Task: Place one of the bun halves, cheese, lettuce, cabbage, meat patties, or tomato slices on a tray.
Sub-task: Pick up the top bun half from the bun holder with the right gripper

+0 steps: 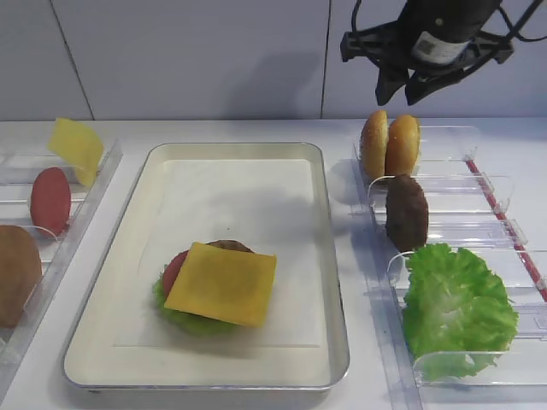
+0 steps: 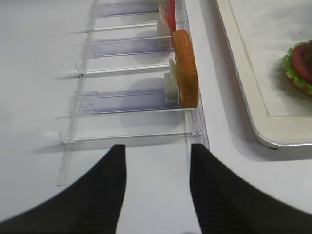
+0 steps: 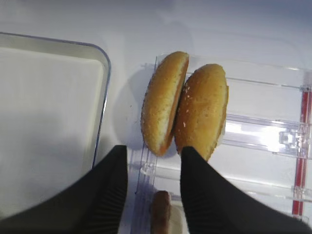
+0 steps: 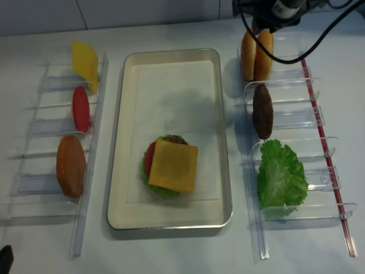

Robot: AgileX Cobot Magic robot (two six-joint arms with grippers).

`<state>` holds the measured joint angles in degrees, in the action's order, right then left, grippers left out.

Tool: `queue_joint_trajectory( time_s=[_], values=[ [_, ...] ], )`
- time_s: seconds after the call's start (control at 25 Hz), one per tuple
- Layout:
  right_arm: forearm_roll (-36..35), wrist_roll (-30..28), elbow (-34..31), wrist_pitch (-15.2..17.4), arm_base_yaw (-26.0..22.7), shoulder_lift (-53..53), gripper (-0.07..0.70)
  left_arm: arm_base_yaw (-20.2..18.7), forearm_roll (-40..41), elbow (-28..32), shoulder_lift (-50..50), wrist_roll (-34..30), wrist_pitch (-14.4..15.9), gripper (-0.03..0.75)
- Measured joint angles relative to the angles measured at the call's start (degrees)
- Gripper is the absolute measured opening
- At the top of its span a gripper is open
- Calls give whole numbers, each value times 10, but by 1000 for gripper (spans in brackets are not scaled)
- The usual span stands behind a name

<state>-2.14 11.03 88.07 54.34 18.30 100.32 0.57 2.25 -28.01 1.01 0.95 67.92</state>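
Observation:
Two seeded bun halves [image 1: 373, 143] [image 3: 164, 102] stand on edge side by side in the far slot of the right rack. My right gripper [image 1: 399, 94] [image 3: 153, 156] hangs above them, open and empty; its fingers [image 3: 109, 195] sit just short of the buns. The tray [image 1: 205, 376] holds a stack of lettuce [image 1: 184, 318] and a tomato slice [image 1: 173, 269] with a cheese slice [image 1: 222, 284] on top. A meat patty [image 1: 406, 212] and a lettuce leaf [image 1: 457, 307] stand in the right rack. My left gripper [image 2: 157, 161] is open over bare table beside the left rack.
The clear left rack [image 1: 85, 201] holds a cheese slice [image 1: 75, 147], a tomato slice [image 1: 50, 200] and a breaded meat patty. A red strip [image 1: 504, 222] runs along the right rack's outer side. The tray's rim [image 2: 243, 73] lies right of the left gripper.

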Motion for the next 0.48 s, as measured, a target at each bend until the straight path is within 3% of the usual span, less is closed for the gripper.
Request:
queue_joint_trajectory(
  time_s=[0.48],
  values=[
    [14,6,7,-63,0,44,314,0,0,0,0,0,0,326]
  ],
)
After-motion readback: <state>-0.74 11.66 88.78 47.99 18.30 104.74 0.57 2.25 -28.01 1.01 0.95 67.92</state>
